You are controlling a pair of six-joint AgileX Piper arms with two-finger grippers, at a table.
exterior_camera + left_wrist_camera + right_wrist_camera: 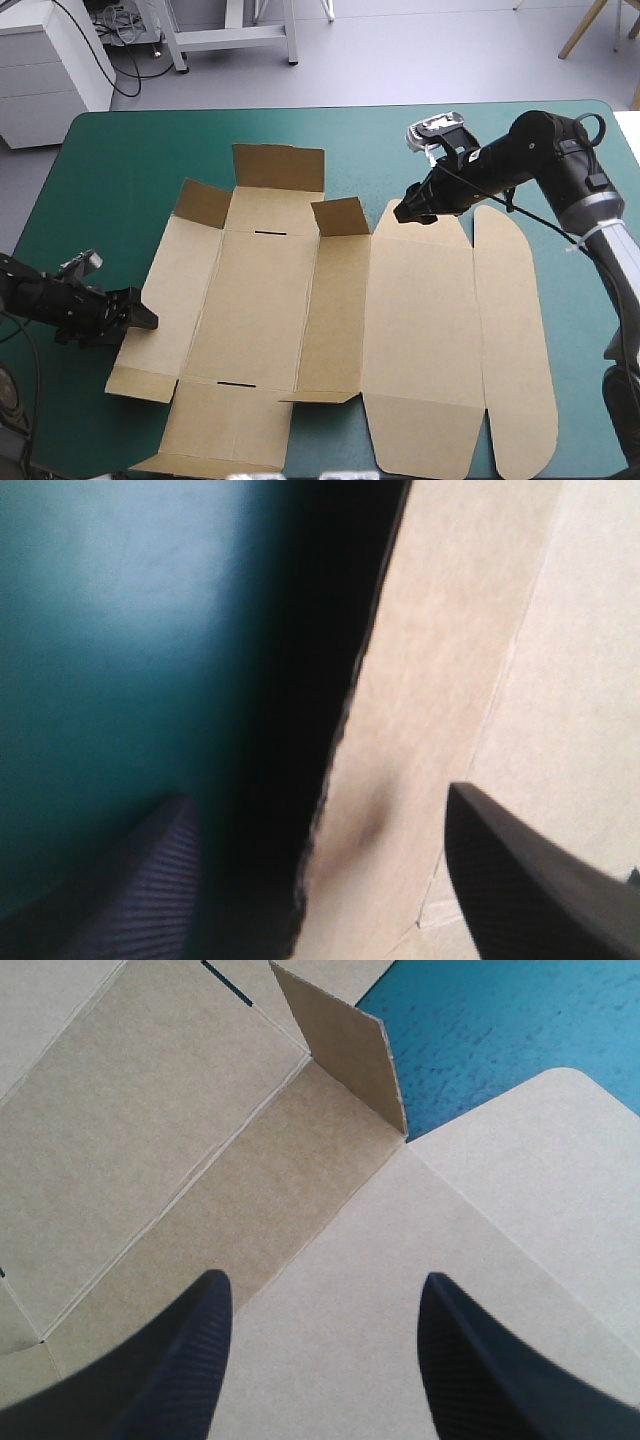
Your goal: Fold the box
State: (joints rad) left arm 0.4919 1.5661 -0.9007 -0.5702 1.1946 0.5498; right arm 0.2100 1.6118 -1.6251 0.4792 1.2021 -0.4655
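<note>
The brown box (330, 330) lies spread out on the teal-green cover (120, 160), mostly flat. Three far flaps stand partly raised: one at the far left (203, 204), one at the back (279, 166) and one in the middle (341, 216). My left gripper (140, 318) is low at the box's left edge, open. In the left wrist view that edge (340, 740) runs between the fingers of the left gripper (318, 795). My right gripper (412, 212) hovers open over the far end of the wide lid panel (470, 1260), and the raised middle flap (340, 1040) stands just ahead of the right gripper (322, 1278).
The box's near flaps reach almost to the table's near edge (300, 470). Its rounded right strip (515, 340) lies toward the table's right side. Bare cover shows along the far edge and at the left.
</note>
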